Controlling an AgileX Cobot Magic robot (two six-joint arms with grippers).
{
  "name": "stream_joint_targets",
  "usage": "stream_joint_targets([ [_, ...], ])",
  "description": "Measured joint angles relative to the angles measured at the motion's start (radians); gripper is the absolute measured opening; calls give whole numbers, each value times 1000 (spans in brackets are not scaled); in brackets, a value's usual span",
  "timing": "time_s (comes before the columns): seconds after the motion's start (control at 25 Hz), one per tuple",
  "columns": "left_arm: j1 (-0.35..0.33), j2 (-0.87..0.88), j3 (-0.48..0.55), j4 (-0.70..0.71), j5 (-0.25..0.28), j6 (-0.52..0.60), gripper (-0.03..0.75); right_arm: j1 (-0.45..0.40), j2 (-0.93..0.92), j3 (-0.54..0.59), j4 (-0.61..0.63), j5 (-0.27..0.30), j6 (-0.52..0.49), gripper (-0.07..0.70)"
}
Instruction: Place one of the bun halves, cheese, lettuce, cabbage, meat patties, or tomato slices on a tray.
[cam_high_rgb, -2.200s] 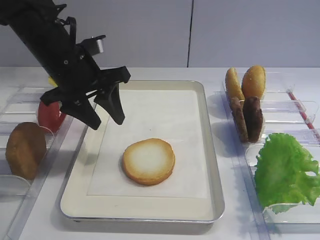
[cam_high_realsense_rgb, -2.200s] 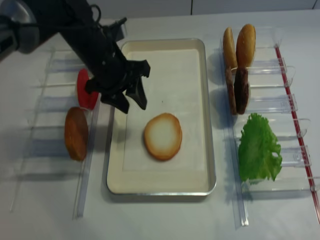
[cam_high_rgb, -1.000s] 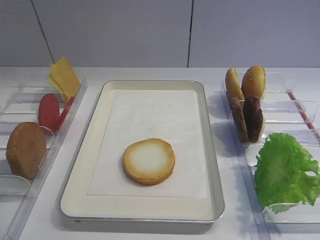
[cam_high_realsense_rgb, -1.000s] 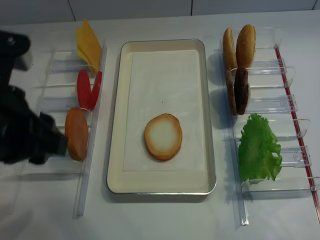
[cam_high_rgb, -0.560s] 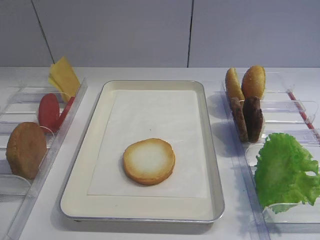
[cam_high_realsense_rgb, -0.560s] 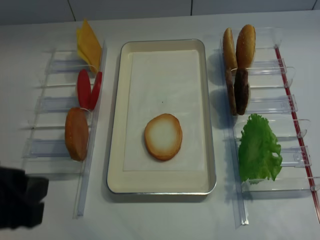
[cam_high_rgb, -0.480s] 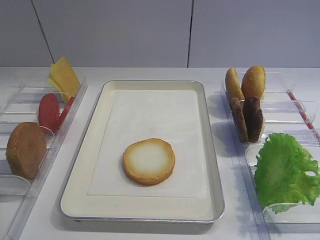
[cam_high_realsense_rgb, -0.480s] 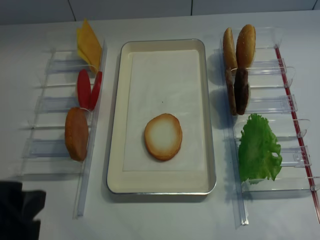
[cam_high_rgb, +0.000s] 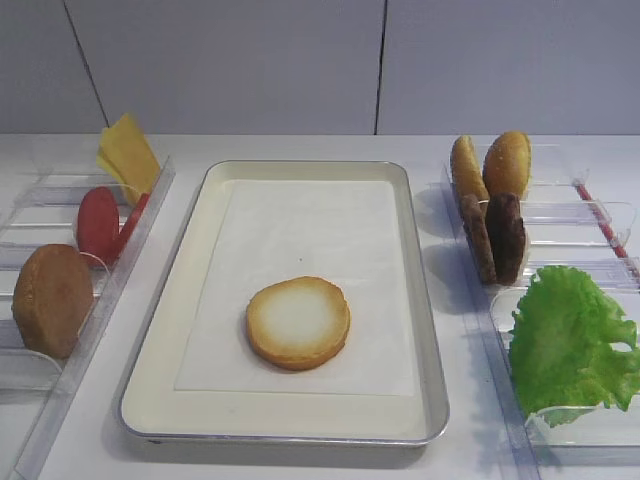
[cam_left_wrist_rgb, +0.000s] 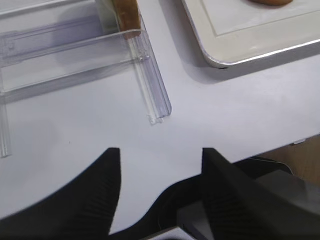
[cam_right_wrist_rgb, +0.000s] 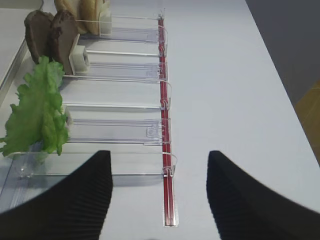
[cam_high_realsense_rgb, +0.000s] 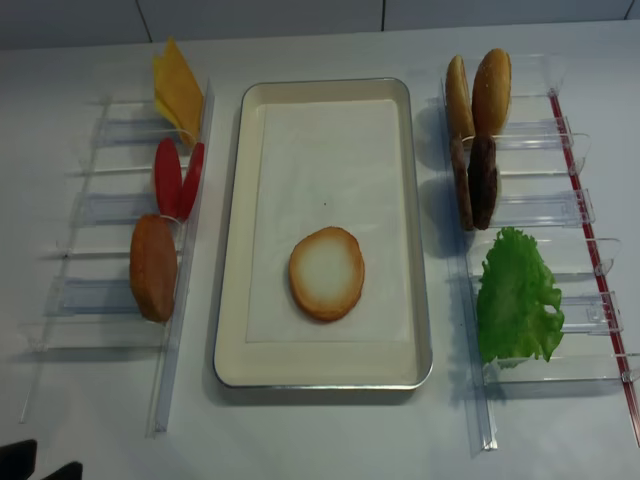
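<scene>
Already flat on the tray (cam_high_rgb: 425, 330), the bun half (cam_high_rgb: 298, 322) looks light, soft; I'd pinch opposite rim edges, three and nine o'clock, with my left gripper (cam_left_wrist_rgb: 160, 165) whose fingers stand apart, empty

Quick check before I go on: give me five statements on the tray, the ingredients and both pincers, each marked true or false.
1. A bun half lies cut face up on the tray. True.
2. The lettuce is on the tray. False: it sits in a clear bin to the tray's right.
3. The left pincer holds a tomato slice. False: its jaws are apart and empty, off the tray's near corner.
4. The meat patties stand on edge in their bin. True.
5. The right pincer is clamped on the cheese. False: it is open over the bins near the lettuce.
</scene>
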Motion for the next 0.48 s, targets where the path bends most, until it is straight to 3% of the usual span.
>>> stream_joint_targets([
  [0.48, 0, -228, 11, -19, -6, 47, 326, 0, 0, 0, 0, 0, 0, 430],
])
